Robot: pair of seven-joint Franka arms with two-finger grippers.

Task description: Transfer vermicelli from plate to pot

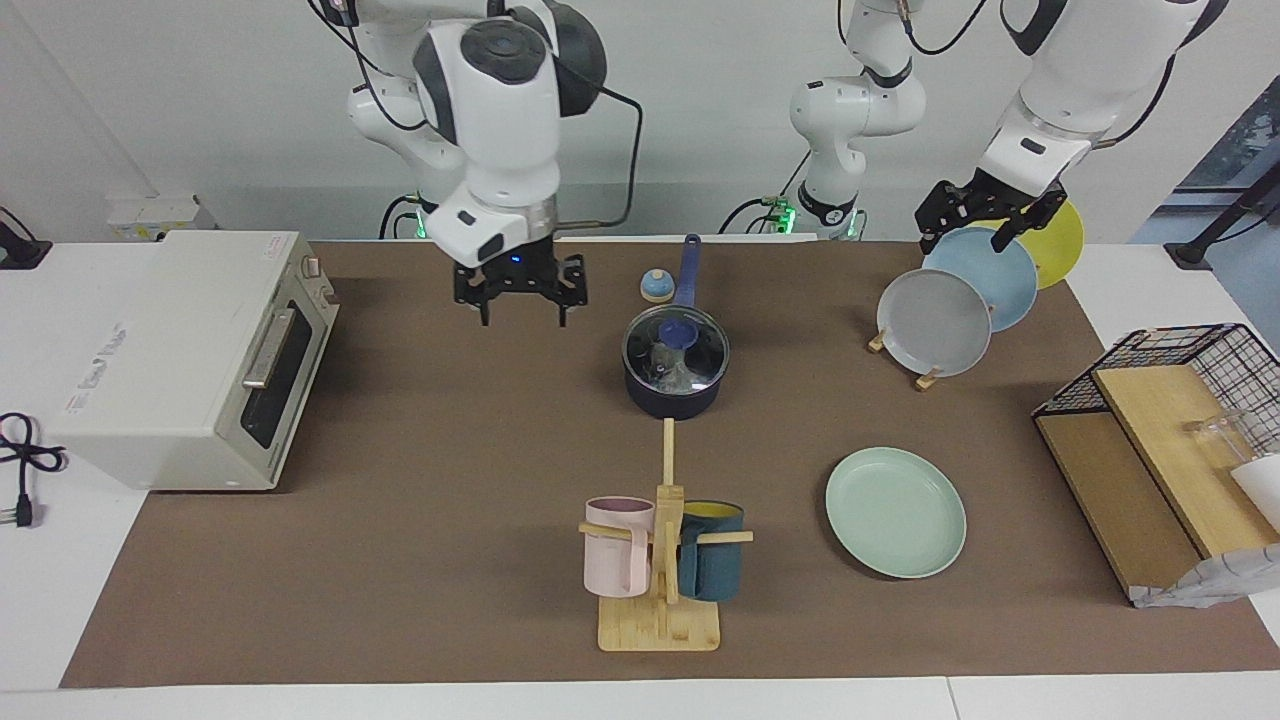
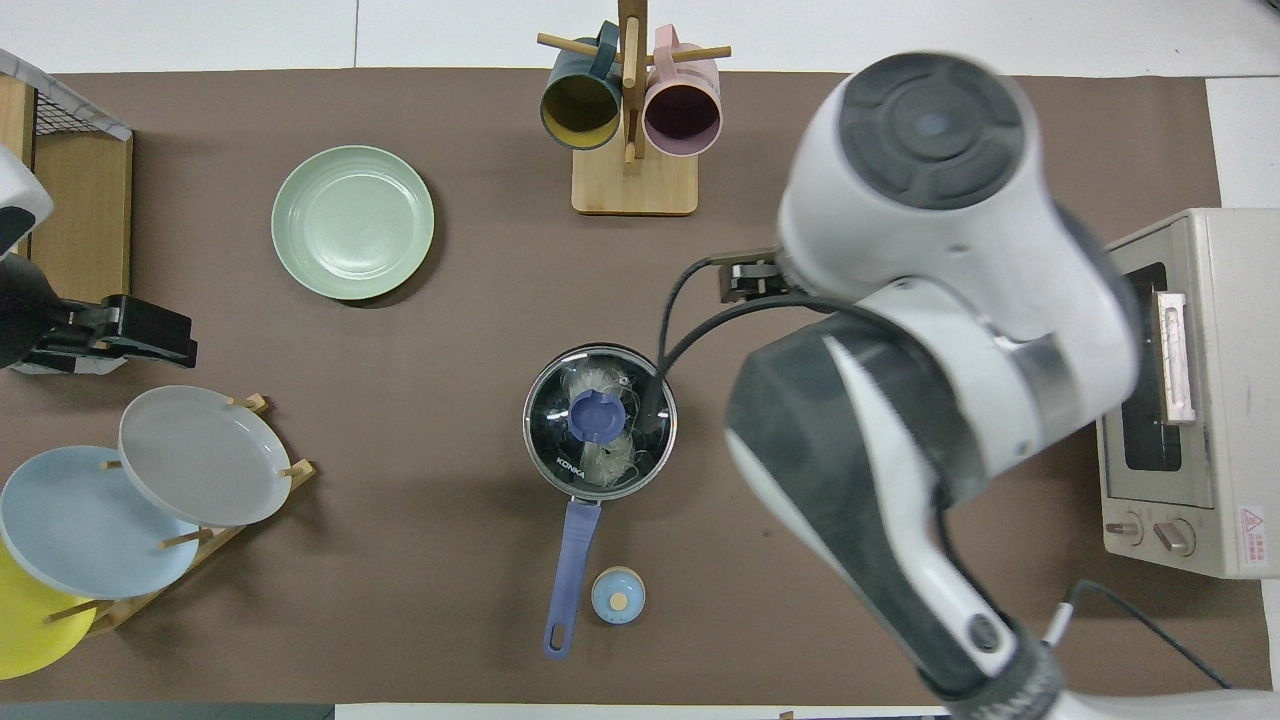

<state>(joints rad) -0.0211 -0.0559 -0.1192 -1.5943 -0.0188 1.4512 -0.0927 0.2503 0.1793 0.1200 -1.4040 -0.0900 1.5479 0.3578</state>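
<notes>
Robots' edge first. Right end effector raised over bare worktop between the pot and the toaster oven; fingers spread wide, nothing held. Left end effector up over the plate rack at the corner by the left arm's base, waiting; fingers wide open, nothing held.

Small pale-blue dome just beside the handle, close to the robots' edge. Handle's long axis square to that edge, free end toward the robots.

Pot mid-worktop, glass lid seated on it. Vermicelli inside, seen through the glass: two nests, one each side of the lid knob. From the right end effector, pot off toward the left arm's end and lower; right arm clearly the closer one.

Plate nearer the edge away from the robots, toward the left arm's end, well apart from the pot. Bare, no noodles on it. Transfer judged done; probably only retreat left.

Count: nests two, pot one, lid one, mint plate one. Racked plates three: grey, light blue, yellow. Mugs two, on the wooden tree at the edge farthest out.
</notes>
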